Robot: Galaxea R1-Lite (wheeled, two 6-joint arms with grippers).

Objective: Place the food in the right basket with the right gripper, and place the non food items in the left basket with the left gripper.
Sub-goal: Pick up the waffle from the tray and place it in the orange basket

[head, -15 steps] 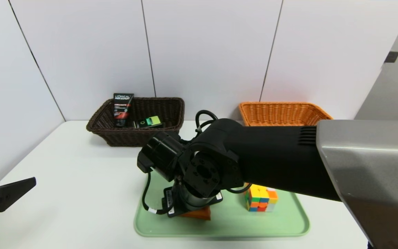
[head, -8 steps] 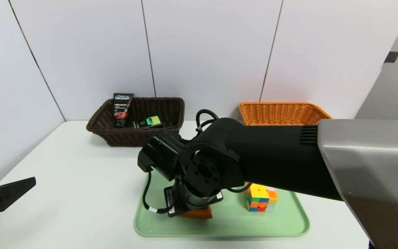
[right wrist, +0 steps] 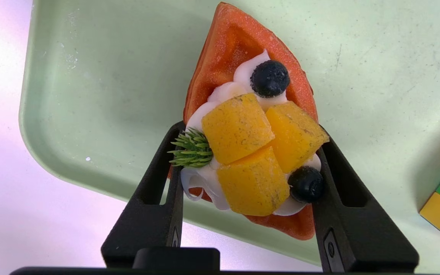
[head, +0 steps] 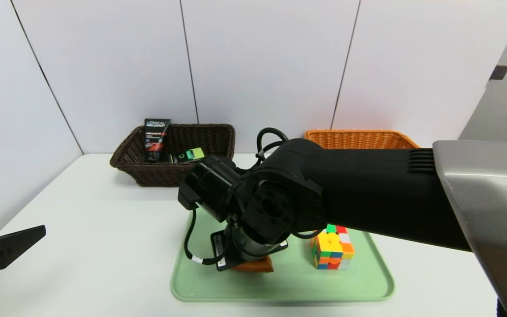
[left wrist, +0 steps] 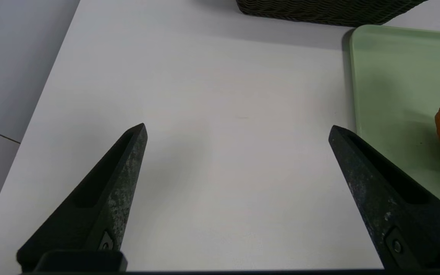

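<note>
Orange waffle (right wrist: 243,152), low in the frame, is pinched by the right gripper (right wrist: 243,175); lift straight up, slowly. Left gripper (left wrist: 239,133) fingers spread.

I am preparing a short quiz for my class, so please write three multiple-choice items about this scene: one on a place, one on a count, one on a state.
1. Where is the puzzle cube?
A. in the brown basket
B. on the green tray
C. in the orange basket

2. How many blueberries top the waffle dessert?
A. two
B. four
C. none

3. What is the right end effector doing?
A. hanging open above the cube
B. closed on the waffle dessert
C. resting inside a basket

Answers: 1 B, the cube stands on the tray in the head view. 2 A, the right wrist view shows two berries. 3 B, its fingers press both sides of the dessert.
</note>
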